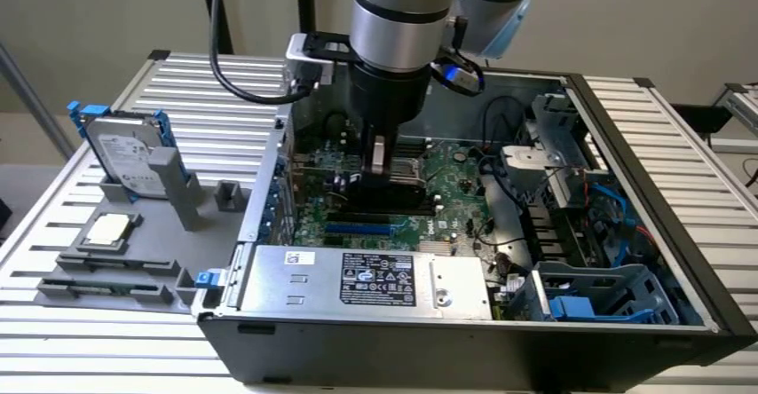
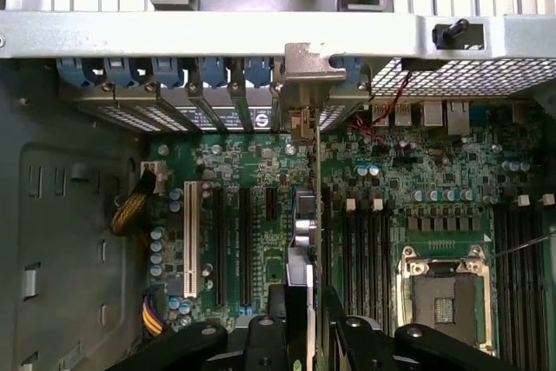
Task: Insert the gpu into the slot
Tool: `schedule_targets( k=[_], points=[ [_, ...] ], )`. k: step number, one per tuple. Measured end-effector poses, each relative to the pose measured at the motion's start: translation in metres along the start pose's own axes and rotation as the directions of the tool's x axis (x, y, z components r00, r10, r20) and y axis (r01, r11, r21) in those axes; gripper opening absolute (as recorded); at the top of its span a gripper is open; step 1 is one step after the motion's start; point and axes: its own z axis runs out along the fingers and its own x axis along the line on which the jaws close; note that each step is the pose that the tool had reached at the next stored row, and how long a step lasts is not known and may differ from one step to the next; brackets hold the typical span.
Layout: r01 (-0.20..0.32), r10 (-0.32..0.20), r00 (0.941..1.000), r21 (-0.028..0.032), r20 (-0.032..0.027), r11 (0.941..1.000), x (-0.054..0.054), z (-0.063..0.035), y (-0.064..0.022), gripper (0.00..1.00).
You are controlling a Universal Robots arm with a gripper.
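Grips the gpu in the end effector, jaws closed in on the card's two faces, with nothing else held. Carries the card on edge inside the computer case, low over the motherboard, black heatsink face turned toward six o'clock in the exterior view. Places the slot just beside the card, at about seven o'clock from the end effector in that view, bright blue with its groove apparently not yet filled. Reads both long axes as near parallel, running roughly nine to three. Shows, from the wrist, the card edge-on, its far end at the silver bracket by the case's rear wall. Cannot tell whether the card's lower edge sits squarely over the groove.
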Motion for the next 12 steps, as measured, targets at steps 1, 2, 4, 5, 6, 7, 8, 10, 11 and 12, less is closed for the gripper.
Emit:
schedule_targets(
  k=[1,2,4,5,6,7,8,10,11,12],
  points=[
    [-0.001,0.001,1.0000,-0.0008,-0.0001,1.0000,0.000,0.0016,-0.0001,0.26],
    [-0.001,0.001,1.0000,-0.0021,0.0000,1.0000,0.000,0.0031,-0.0002,0.26],
    [-0.003,0.003,1.0000,-0.0061,-0.0002,1.0000,0.000,0.0056,-0.0004,0.26],
    [-0.004,0.004,1.0000,-0.0082,-0.0002,1.0000,0.000,0.0069,-0.0004,0.26],
    [-0.004,0.004,1.0000,-0.0100,-0.0003,0.9999,0.000,0.0083,-0.0005,0.26],
    [-0.004,0.004,1.0000,-0.0114,-0.0004,0.9999,0.000,0.0099,-0.0006,0.26],
    [-0.005,0.005,1.0000,-0.0120,-0.0005,0.9999,0.000,0.0115,-0.0006,0.26],
    [-0.005,0.005,1.0000,-0.0127,-0.0004,0.9999,0.001,0.0152,-0.0009,0.26],
    [-0.005,0.005,1.0000,-0.0133,-0.0005,0.9999,0.001,0.0170,-0.0010,0.26],
    [-0.005,0.005,1.0000,-0.0136,-0.0005,0.9999,0.001,0.0190,-0.0011,0.26]
  ],
)
